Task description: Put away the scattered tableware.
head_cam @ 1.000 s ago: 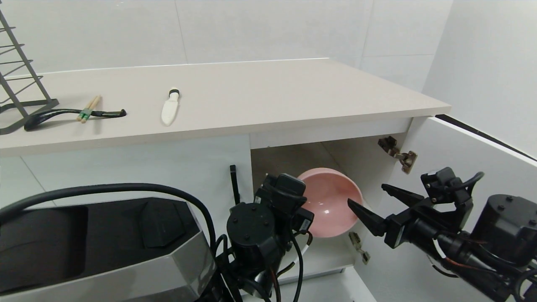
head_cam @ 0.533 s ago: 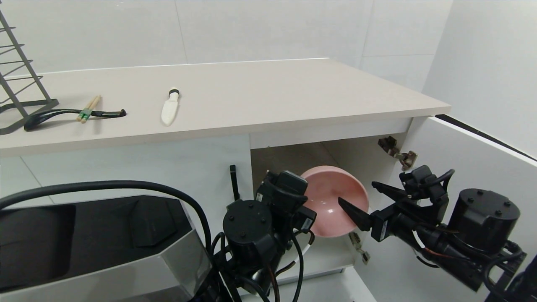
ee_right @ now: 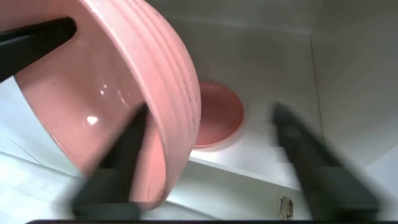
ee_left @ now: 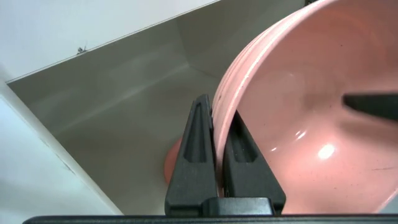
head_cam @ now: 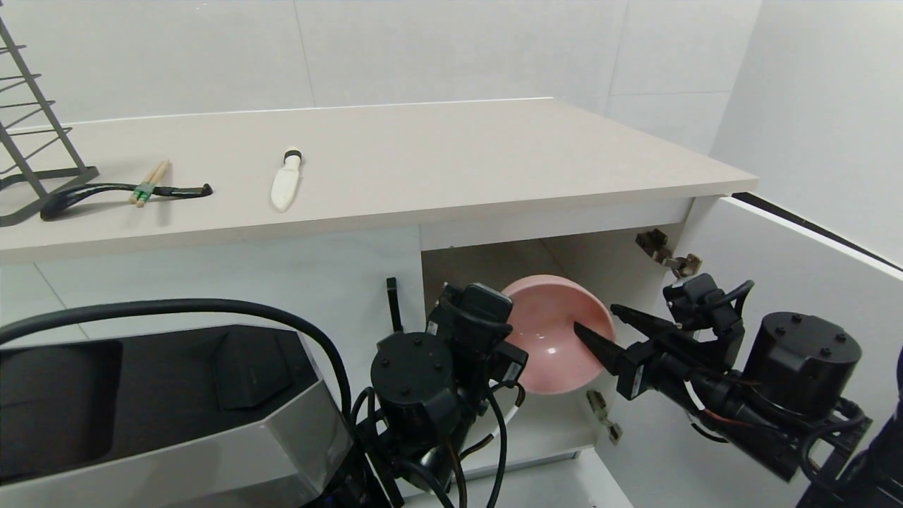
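A pink bowl [head_cam: 547,339] is held tilted in the open cabinet's mouth, its hollow facing my head camera. My left gripper [ee_left: 214,109] is shut on the bowl's [ee_left: 311,112] rim, one finger inside and one outside. My right gripper [head_cam: 594,317] is open at the bowl's far rim; one finger lies over the hollow, the other beyond the edge. In the right wrist view the bowl's [ee_right: 124,93] rim sits between the spread fingers [ee_right: 121,158]. A smaller pink dish [ee_right: 219,115] lies on the cabinet floor behind.
On the counter [head_cam: 458,155] lie a white knife [head_cam: 286,180], chopsticks [head_cam: 148,183] and a black ladle [head_cam: 92,192], next to a wire rack [head_cam: 35,141]. The cabinet door [head_cam: 776,268] stands open on the right, close to my right arm.
My right gripper has moved left to the bowl, and its fingers now straddle the rim. The bowl has risen slightly in the left gripper.
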